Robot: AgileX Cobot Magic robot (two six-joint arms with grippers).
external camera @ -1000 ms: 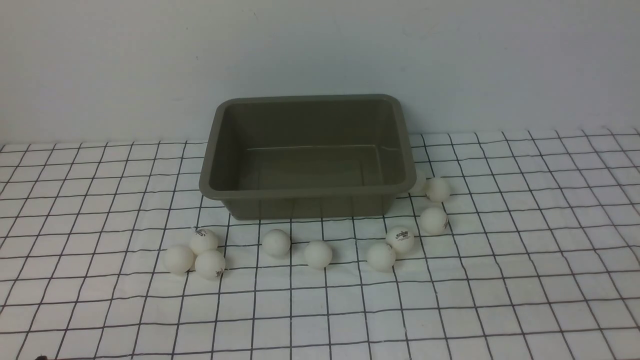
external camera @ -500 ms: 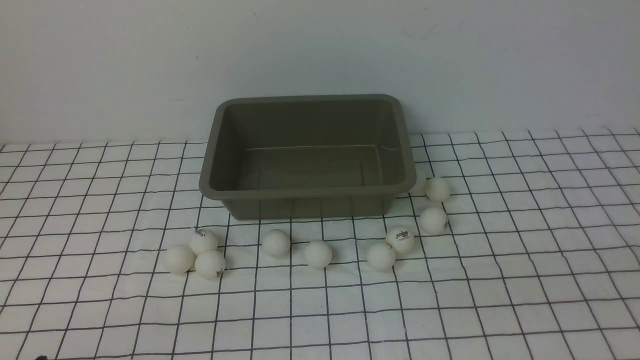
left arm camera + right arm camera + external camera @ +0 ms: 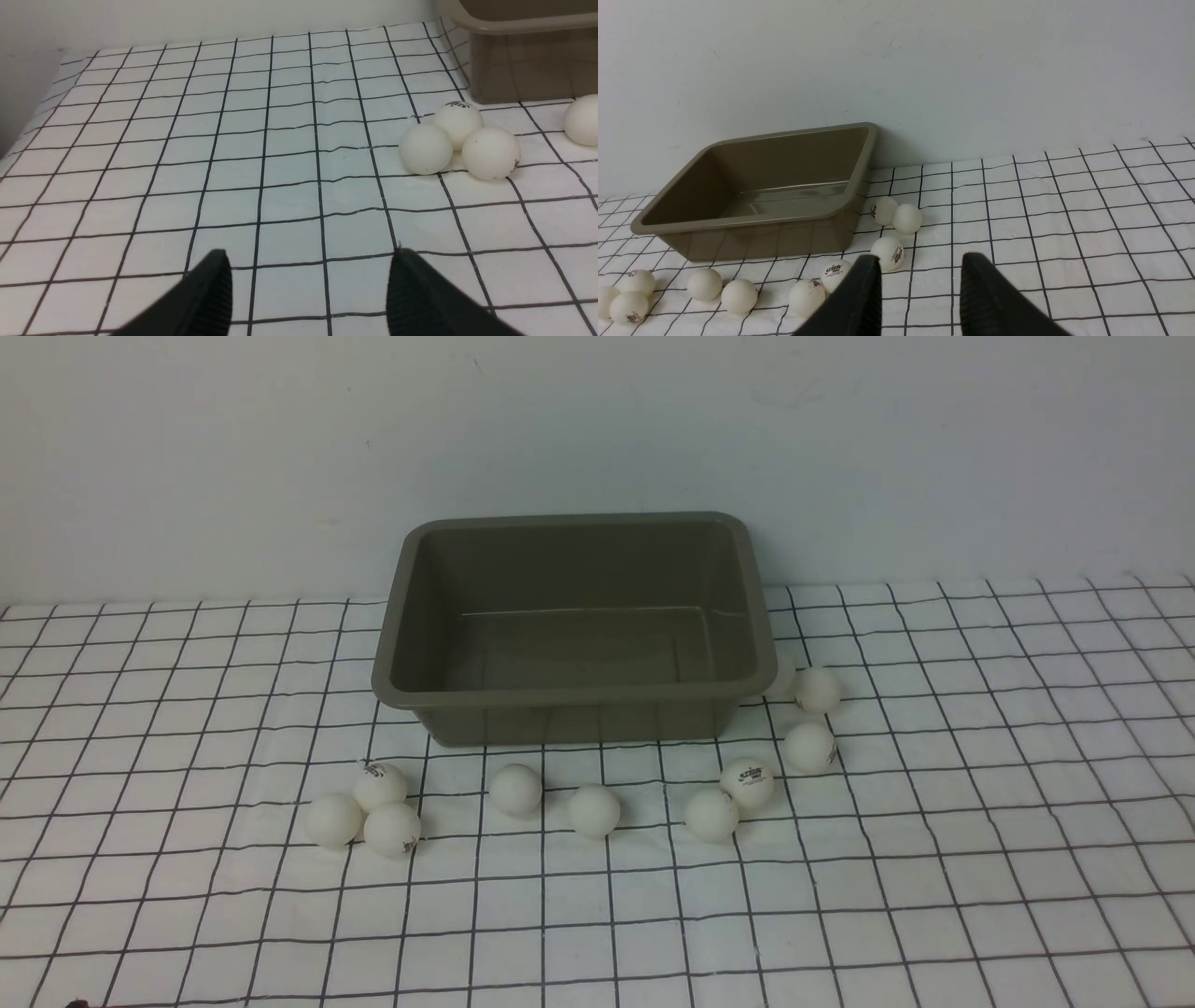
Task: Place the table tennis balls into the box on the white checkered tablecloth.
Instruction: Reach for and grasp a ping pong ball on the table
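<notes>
Box (image 3: pixel 574 695) in the front view, open-topped on the cloth (image 3: pixel 934 859), its back near the wall (image 3: pixel 597 429), and bare inside. All the balls (image 3: pixel 515 790) lie out on the cloth: three bunched off one front corner, a loose line along the front side, more curling round the other corner, one half hidden behind the rim.

Over to the left wrist view. The left gripper (image 3: pixel 310 261) hangs low above the cloth, jaws spread wide, only grid squares between them. Ahead of it and off toward the box sits the trio (image 3: pixel 460 140), bunched tight, the far one showing a dark logo. Beyond them is the box corner, well clear of the fingers (image 3: pixel 210 294). One more ball peeks in at the frame edge, near the box.

Right wrist view now. The right gripper (image 3: pixel 920 261) has its jaws parted more narrowly, and they are empty too. A logo ball (image 3: pixel 888 254) sits well beyond and below one fingertip; they do not touch. Two more trail away on that side. A touching pair (image 3: pixel 896 214) lies farther ahead by the box corner. The box stands ahead and off to that same side, well apart from the gripper.
</notes>
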